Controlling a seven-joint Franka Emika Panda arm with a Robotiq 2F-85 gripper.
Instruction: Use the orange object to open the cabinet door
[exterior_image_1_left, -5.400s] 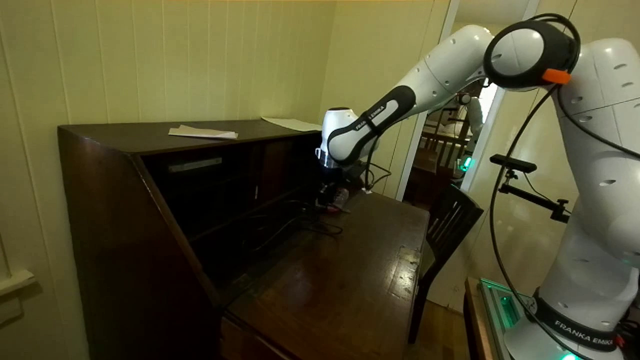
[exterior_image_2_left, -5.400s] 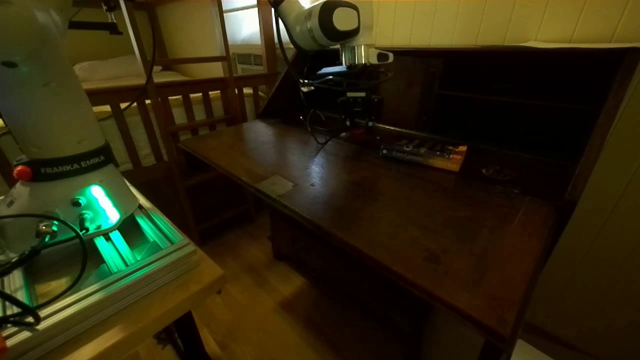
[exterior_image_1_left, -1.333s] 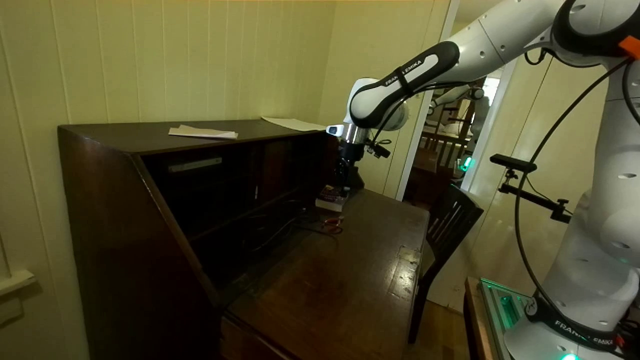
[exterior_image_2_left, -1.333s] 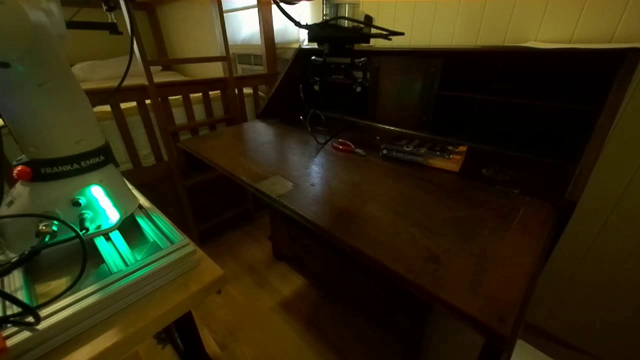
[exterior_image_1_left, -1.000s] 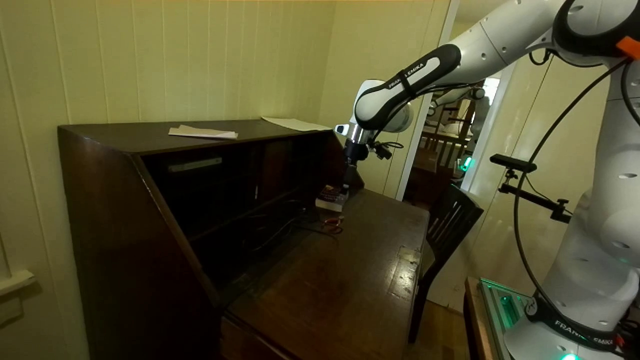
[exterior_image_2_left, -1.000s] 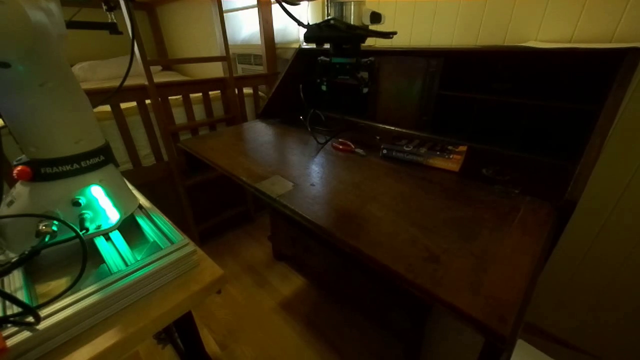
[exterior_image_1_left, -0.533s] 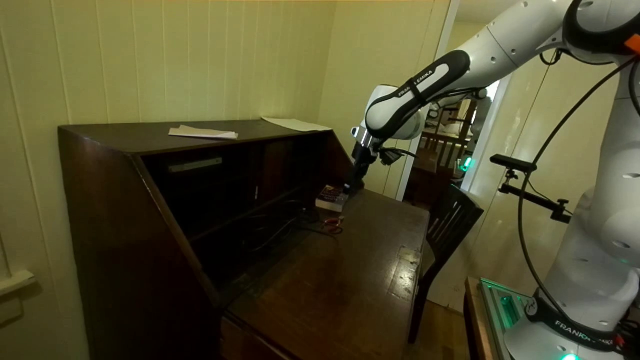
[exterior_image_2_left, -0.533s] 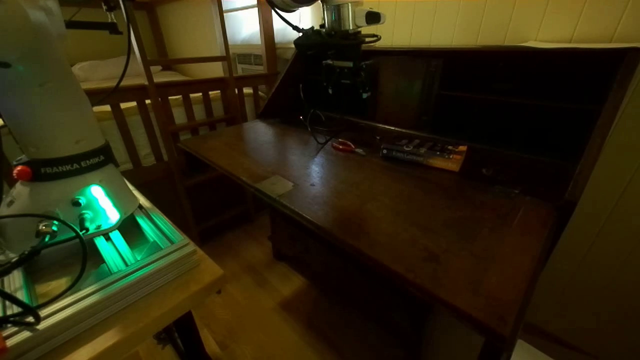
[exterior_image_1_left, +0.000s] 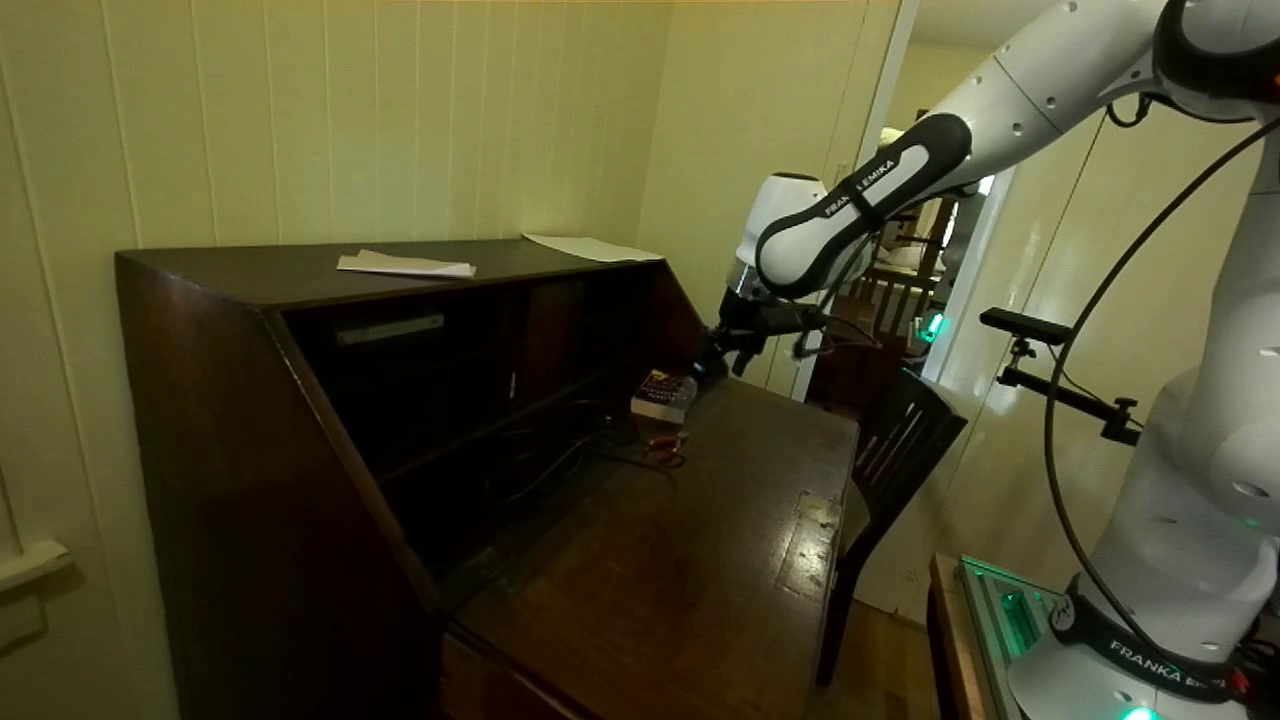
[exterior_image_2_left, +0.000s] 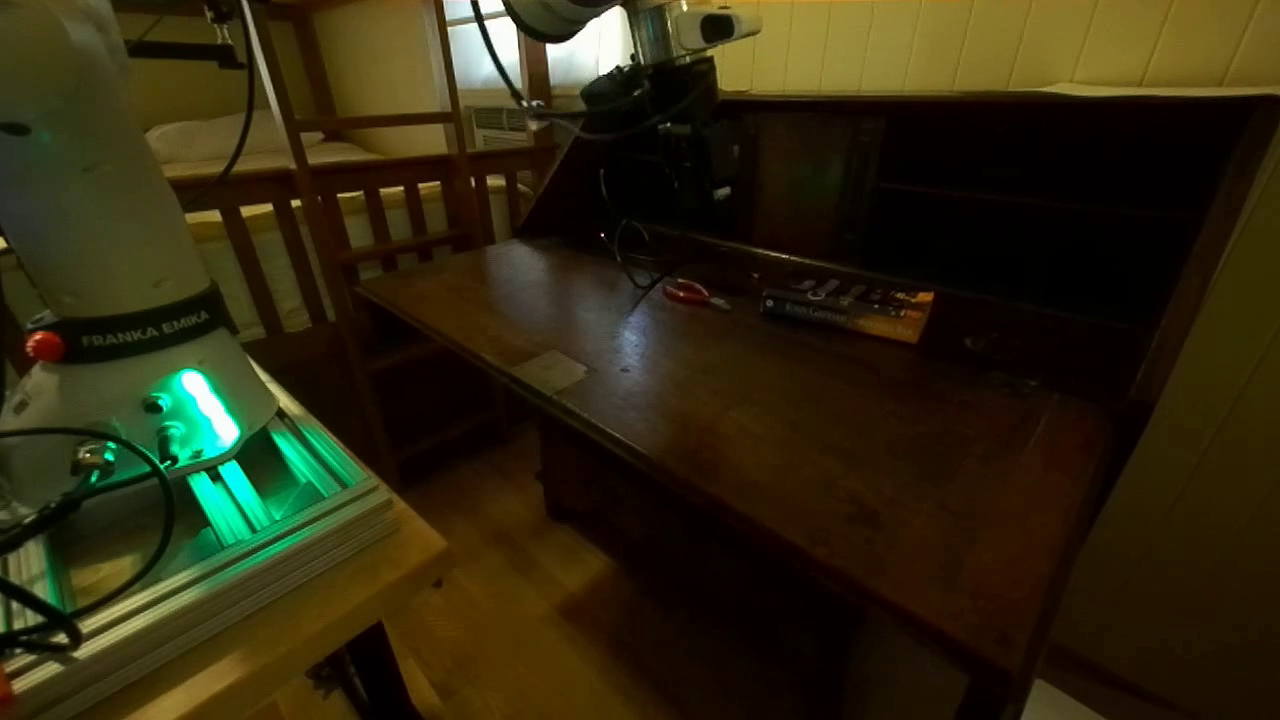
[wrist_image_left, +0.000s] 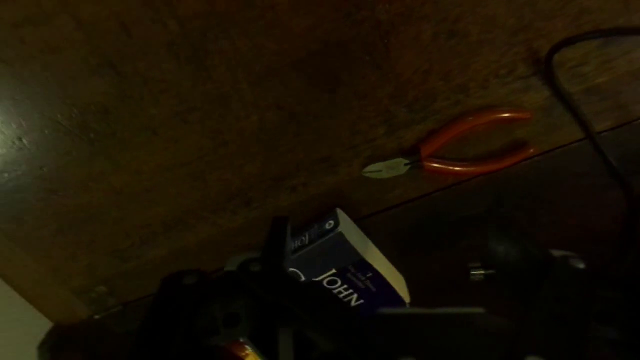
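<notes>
The orange object is a pair of pliers (wrist_image_left: 475, 167) with orange-red handles, lying on the fold-down desk flap, its pale tip toward the book in the wrist view. Both exterior views show it small and red (exterior_image_2_left: 688, 292). Behind it, in the dark compartments, stands the narrow brown cabinet door (exterior_image_1_left: 548, 335), looking closed; it also shows beside the arm as a dark upright cabinet door (exterior_image_2_left: 815, 185). My gripper (exterior_image_2_left: 698, 185) hangs tilted above the desk, apart from pliers and door. Its dark fingers (wrist_image_left: 276, 240) stand wide with no grip on anything; the lower wrist view is very dark.
A thick paperback book (exterior_image_2_left: 848, 308) lies beside the pliers, below the gripper. Black cables (exterior_image_1_left: 560, 450) run along the desk's back. Papers (exterior_image_1_left: 405, 264) rest on the desk top. A wooden chair (exterior_image_1_left: 890, 470) stands at the flap's end.
About five seconds ago my gripper was down at the pliers, which sat slightly farther back; now they lie free. Over the last second the gripper tilted and drew away from the compartments.
</notes>
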